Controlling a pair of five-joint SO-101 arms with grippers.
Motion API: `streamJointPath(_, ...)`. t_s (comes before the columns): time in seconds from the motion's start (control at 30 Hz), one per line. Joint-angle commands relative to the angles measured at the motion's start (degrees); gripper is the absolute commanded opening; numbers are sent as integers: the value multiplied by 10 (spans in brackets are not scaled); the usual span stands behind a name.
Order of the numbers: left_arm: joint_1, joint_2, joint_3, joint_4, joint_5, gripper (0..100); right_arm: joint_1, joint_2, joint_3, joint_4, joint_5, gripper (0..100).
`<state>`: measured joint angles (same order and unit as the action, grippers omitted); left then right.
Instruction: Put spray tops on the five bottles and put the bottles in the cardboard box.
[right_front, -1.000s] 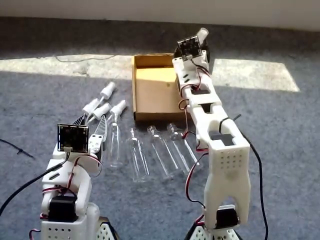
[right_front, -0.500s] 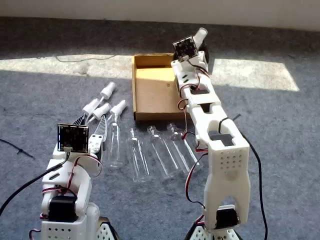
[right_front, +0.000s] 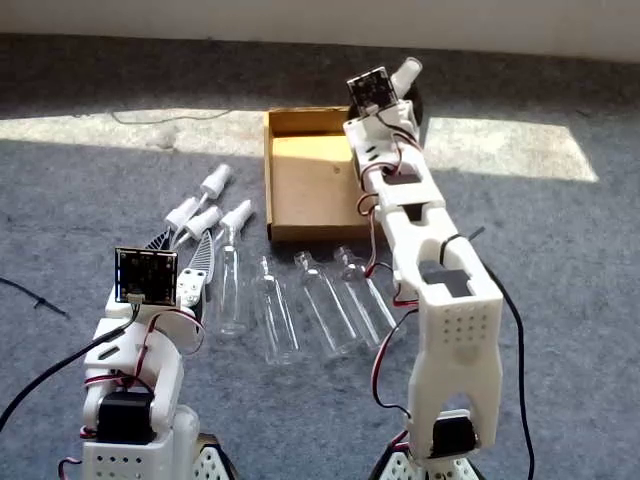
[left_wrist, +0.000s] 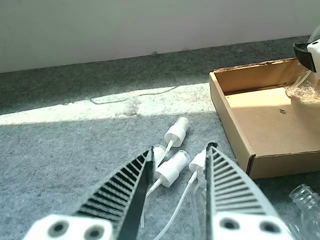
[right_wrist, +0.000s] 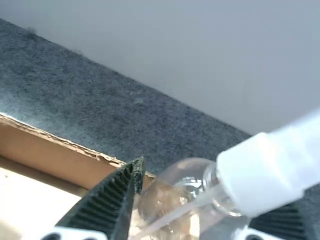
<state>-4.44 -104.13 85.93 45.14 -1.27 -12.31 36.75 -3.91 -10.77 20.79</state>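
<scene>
High view, cardboard box (right_front: 285, 190): open-topped, at 12 o'clock from the middle of the grey carpet (right_front: 560, 260). Its floor shows bare, sunlit cardboard.
Held bottle (right_wrist: 170, 200): clear, with a white spray top (right_wrist: 270, 170) fitted. It is at the box's 1 o'clock corner, tilted so the top points toward 1 o'clock. Whether its base touches the box floor cannot be told.
Right tool (right_wrist: 200, 187): closed on the held bottle near its neck, one jaw on each side.
Lying bottles (right_front: 228, 285) (right_front: 275, 315) (right_front: 325, 305) (right_front: 365, 295): four, clear, side by side on the carpet at 6 o'clock from the box, necks toward it.
Loose spray tops (right_front: 215, 181) (right_front: 183, 210) (right_front: 205, 221) (right_front: 237, 214): four, white, clustered between 8 and 9 o'clock from the box. The nearest lies right at the leftmost bottle's neck; whether it is seated cannot be told.
Left tool (right_front: 183, 243): jaws partly open, gripping nothing, at 7 o'clock from the loose spray tops and pointing at them. In the left wrist view several tops show between its fingertips.
Change: over the last second the right arm's wrist has turned slightly, its camera board nudged toward 10 o'clock, while the spray top on the held bottle stays almost where it was. The left tool, lying bottles, loose spray tops and box have not moved.
</scene>
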Motion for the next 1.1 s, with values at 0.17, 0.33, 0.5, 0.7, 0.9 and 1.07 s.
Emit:
streamJointPath(0.17,-2,-6,-2,3,1,168,-5,-93,-28,35,4,309)
streamJointPath(0.33,-2,-6,-2,3,1,168,-4,-99,-75,78,4,309)
streamJointPath(0.5,-2,-6,-2,3,1,168,-4,-100,-168,150,4,309)
streamJointPath(0.7,-2,-6,0,2,1,168,-5,-101,-319,271,-26,308)
streamJointPath(0.9,-2,-6,0,2,1,168,-4,-101,-546,507,-120,307)
streamJointPath(1.07,-2,-6,1,2,1,168,-4,-99,-753,851,-193,307)
